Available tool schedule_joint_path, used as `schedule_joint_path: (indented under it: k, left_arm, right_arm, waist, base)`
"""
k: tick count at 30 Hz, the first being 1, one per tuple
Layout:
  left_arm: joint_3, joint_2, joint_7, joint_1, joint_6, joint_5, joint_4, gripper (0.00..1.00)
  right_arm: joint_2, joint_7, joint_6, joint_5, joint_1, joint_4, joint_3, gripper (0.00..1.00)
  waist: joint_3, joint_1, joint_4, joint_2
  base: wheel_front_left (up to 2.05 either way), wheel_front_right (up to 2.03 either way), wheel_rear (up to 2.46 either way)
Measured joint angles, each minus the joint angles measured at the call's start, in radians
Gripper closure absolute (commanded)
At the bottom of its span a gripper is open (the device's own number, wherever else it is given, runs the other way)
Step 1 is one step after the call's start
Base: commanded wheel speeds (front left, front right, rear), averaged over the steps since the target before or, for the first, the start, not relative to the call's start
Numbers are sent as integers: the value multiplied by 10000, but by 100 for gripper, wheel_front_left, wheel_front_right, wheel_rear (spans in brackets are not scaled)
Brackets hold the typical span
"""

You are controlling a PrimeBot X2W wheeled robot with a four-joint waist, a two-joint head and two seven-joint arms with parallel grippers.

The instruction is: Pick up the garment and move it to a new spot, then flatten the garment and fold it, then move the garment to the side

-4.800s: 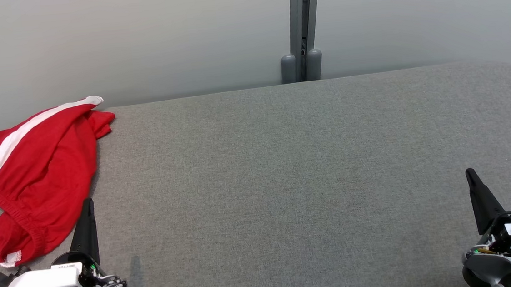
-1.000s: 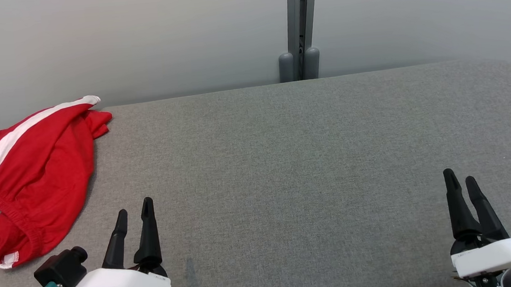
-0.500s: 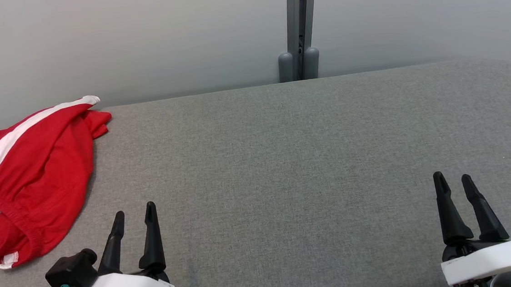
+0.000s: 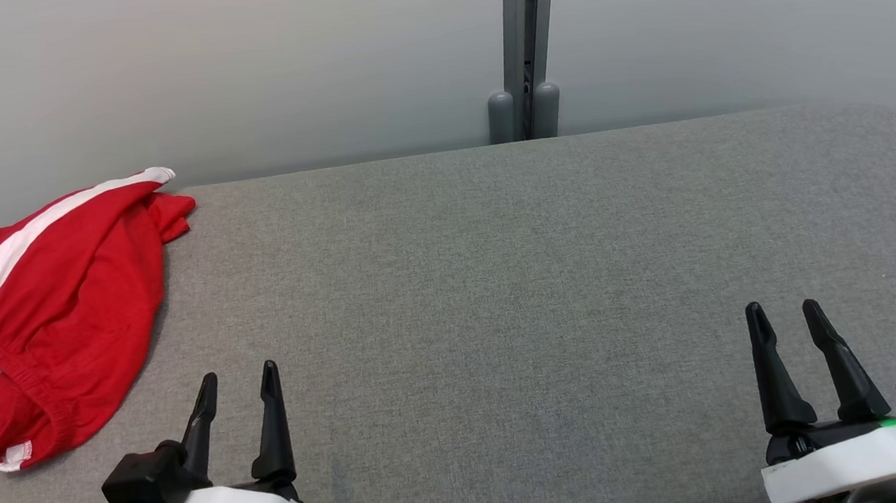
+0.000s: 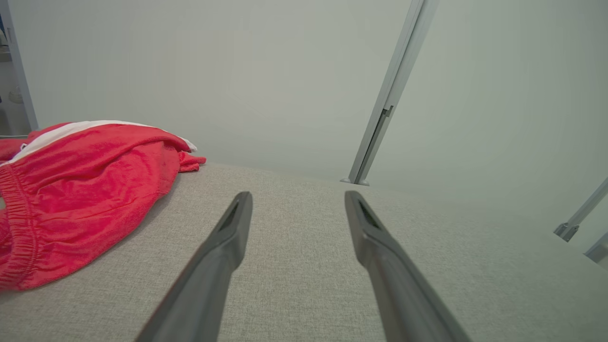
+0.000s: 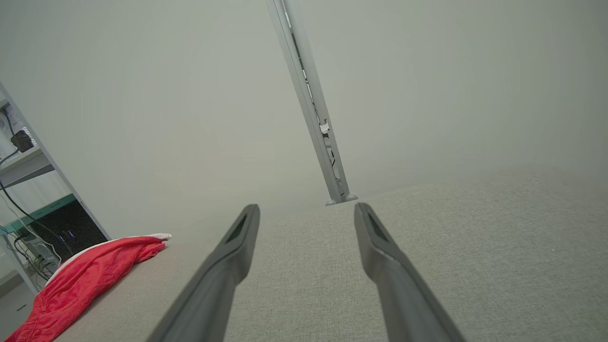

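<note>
Off to the left of the left gripper [image 4: 238, 370], and a little ahead of its fingertips, the crumpled red fabric garment with a white stripe [image 4: 60, 306] lies heaped on the grey cloth-covered tabletop [image 4: 497, 264], close to the far left corner, with its gathered elastic waistband turned toward the near edge. The left gripper sits over bare cloth near the front edge, its two long dark fingers spread apart and pointing toward the far side. In the left wrist view the garment lies left of the left-hand finger, apart from it. Ahead of the stretch between the two grippers, past the table's far edge, a slim grey metal post [image 4: 521, 38] rises against the pale matt wall panel [image 4: 241, 60]. Well to the right of the garment, the right gripper [image 4: 782, 306] is over the near right part of the tabletop, its fingers likewise held apart and aimed the same way. In the right wrist view the garment shows far off to its left.
</note>
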Motion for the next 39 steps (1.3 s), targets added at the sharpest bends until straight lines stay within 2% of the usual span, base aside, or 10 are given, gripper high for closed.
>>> schedule_joint_path:
  k: [11,39]
  left_arm:
    - [29,-12,-247,17,4,725,297,0]
    - [77,-42,-775,117,90,2019,713,0]
  right_arm:
    - [-17,-261,12,-1093,93,19,29,0]
    - [-48,-788,15,-3010,143,102,98,0]
  waist:
    - [11,0,-9,0]
    - [-15,0,-7,0]
  base:
    - [0,0,0]
    - [0,0,0]
